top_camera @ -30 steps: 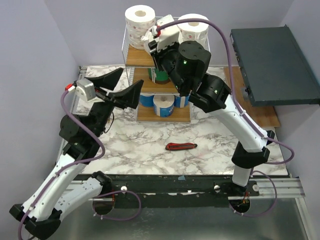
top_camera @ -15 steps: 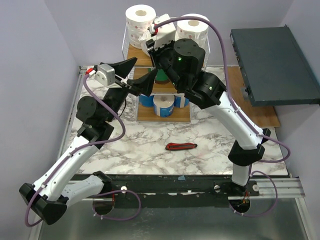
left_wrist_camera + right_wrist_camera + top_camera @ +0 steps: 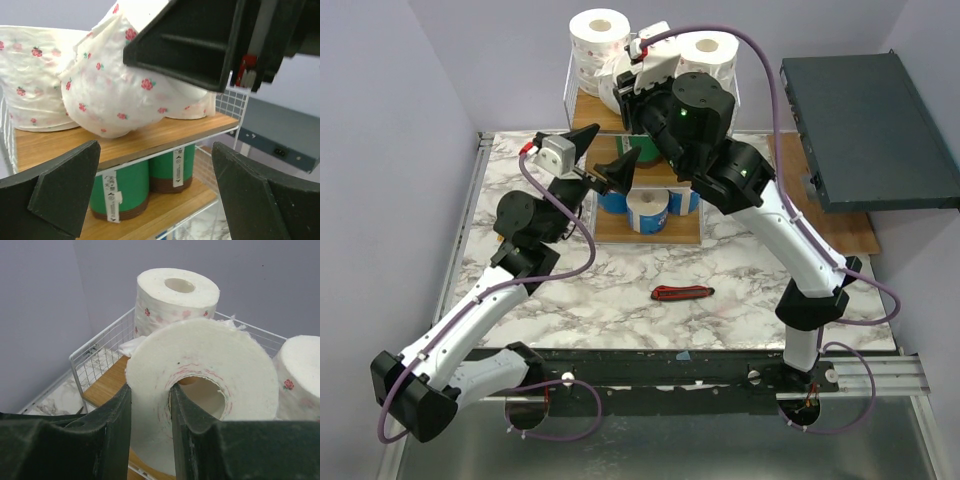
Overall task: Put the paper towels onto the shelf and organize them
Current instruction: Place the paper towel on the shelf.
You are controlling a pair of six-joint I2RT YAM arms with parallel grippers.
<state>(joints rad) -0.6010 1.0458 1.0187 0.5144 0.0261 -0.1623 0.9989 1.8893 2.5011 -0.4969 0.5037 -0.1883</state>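
1. Top external view: a tall white wire-frame shelf (image 3: 588, 110) with light-brown wooden tiers stands at the upper centre of the grey-veined marble table (image 3: 740, 270). Two white, red-dotted paper-towel rolls stand upright on its top tier, the left standing roll (image 3: 599, 40) and the right standing roll (image 3: 706, 55).
2. Between them, the right gripper (image 3: 623, 92) holds a third dotted white roll, the held roll (image 3: 610, 72), over the top tier.
3. The left gripper (image 3: 603, 155) hangs at the shelf's left front, jaws wide apart and empty. On the bottom tier are blue-wrapped rolls (image 3: 612, 200). A red-and-black utility knife (image 3: 682, 293) lies mid-frame on the marble. A dark grey-green flat slab (image 3: 865, 120) fills the upper right.
4. Left wrist view: the black fingers (image 3: 65, 190) spread to the lower corners. Green-wrapped rolls (image 3: 120, 187) stand on the middle tier at bottom centre. Above, the held roll sits tilted and squashed at the top board – whether it touches cannot be told.
5. Right wrist view: the fingers (image 3: 105, 440) are clamped on the held roll's wall – one outside, one in the hollow core.
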